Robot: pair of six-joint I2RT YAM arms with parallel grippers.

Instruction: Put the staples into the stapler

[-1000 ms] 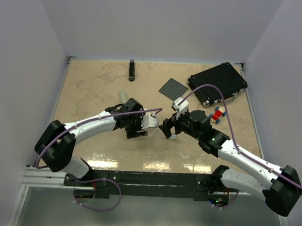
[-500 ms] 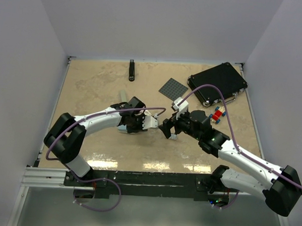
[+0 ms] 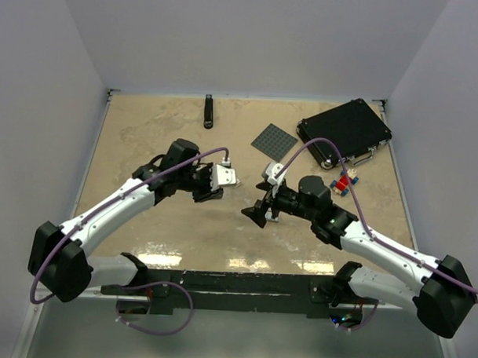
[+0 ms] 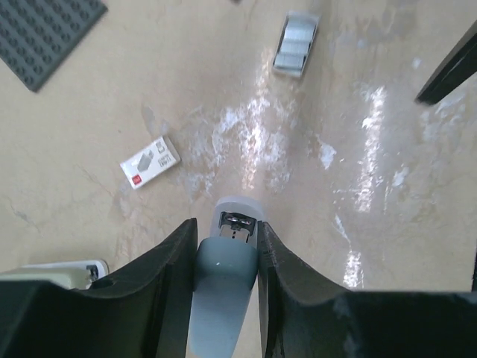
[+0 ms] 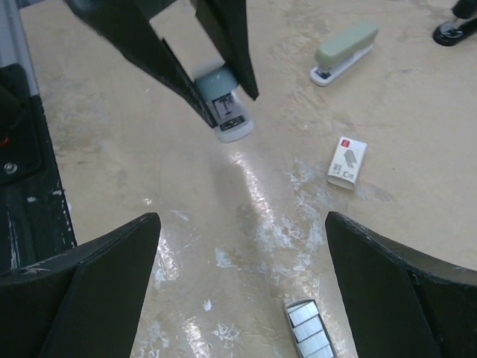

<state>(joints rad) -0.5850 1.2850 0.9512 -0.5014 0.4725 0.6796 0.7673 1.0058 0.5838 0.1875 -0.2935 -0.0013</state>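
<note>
My left gripper [image 4: 226, 226] is shut on a small pale grey-blue stapler [image 4: 222, 280] with silvery metal showing at its rounded tip, and holds it above the table. From the right wrist, the held stapler [image 5: 222, 104] hangs between the left fingers [image 5: 156, 52]. The staples lie below: a tiny white box [image 4: 151, 162] [image 5: 346, 162] and a small grey tray of staple strips [image 4: 296, 52] [image 5: 309, 332]. My right gripper [image 5: 242, 218] [image 3: 259, 213] stands wide open over the table near the tray, holding nothing.
A second small stapler, grey-green on a white base [image 5: 344, 52], lies on the table behind the box. A slim black stapler [image 3: 209, 111], a grey studded baseplate [image 3: 273, 139], a black case [image 3: 344, 132] and red-and-blue bricks [image 3: 346, 181] sit at the back.
The left gripper closed on the pale stapler and carried it up. The right gripper shifted slightly left, still open.
</note>
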